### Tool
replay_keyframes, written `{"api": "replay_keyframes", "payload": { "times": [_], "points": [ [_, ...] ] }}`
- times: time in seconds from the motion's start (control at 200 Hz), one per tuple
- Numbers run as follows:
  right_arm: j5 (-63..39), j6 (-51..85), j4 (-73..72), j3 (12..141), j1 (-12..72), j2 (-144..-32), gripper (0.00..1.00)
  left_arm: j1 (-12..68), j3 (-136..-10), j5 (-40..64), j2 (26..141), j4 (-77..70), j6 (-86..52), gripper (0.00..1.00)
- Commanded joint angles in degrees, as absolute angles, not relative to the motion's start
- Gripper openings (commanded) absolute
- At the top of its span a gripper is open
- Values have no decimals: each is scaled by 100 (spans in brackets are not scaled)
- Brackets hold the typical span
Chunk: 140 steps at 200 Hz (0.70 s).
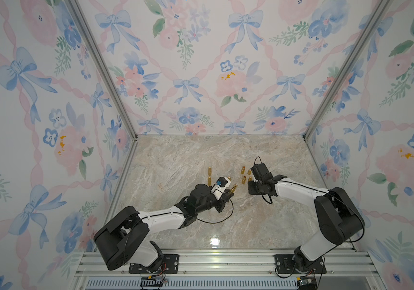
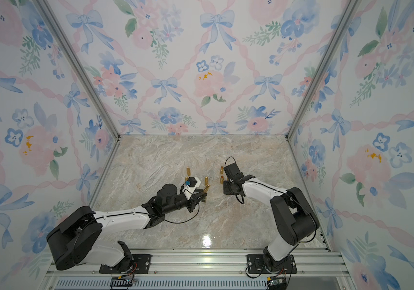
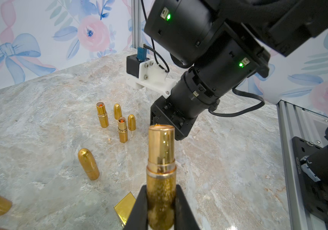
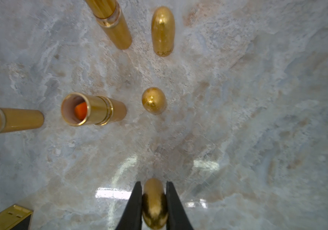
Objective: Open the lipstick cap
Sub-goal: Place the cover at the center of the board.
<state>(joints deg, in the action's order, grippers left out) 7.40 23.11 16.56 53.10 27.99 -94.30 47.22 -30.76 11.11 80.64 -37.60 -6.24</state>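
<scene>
The left gripper (image 3: 160, 199) is clamped on the glittered lower body of one uncapped lipstick (image 3: 161, 151). It holds it off the marble table (image 1: 201, 226) near the middle, open end tilted toward the right. The right gripper (image 4: 154, 191) is pinched on one rounded gold cap (image 4: 154, 203) just right of the middle; I cannot tell whether the cap touches the table. Slightly farther stand two more uncapped lipsticks (image 3: 102, 114), orange showing inside, with two loose caps (image 3: 117, 111) beside them. Three capped lipsticks (image 1: 210, 170) stand on the left, one just beyond the held one. One flat gold block (image 3: 124, 207) lies under the left gripper.
</scene>
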Motion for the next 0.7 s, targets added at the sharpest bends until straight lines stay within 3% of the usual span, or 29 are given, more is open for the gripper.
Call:
{"api": "replay_keyframes", "payload": {
  "times": [0.0,0.28,0.695],
  "points": [
    [899,2299,1532,5350,2863,-9650,19,4738,-3196,1034,7970,-3806,-626,0],
    [973,2275,1485,5251,2913,-9732,19,4737,-3190,1002,7957,-3806,-604,0],
    [1012,2264,1632,5266,2944,-9510,33,4734,-3226,993,7976,-3809,-601,0]
  ]
}}
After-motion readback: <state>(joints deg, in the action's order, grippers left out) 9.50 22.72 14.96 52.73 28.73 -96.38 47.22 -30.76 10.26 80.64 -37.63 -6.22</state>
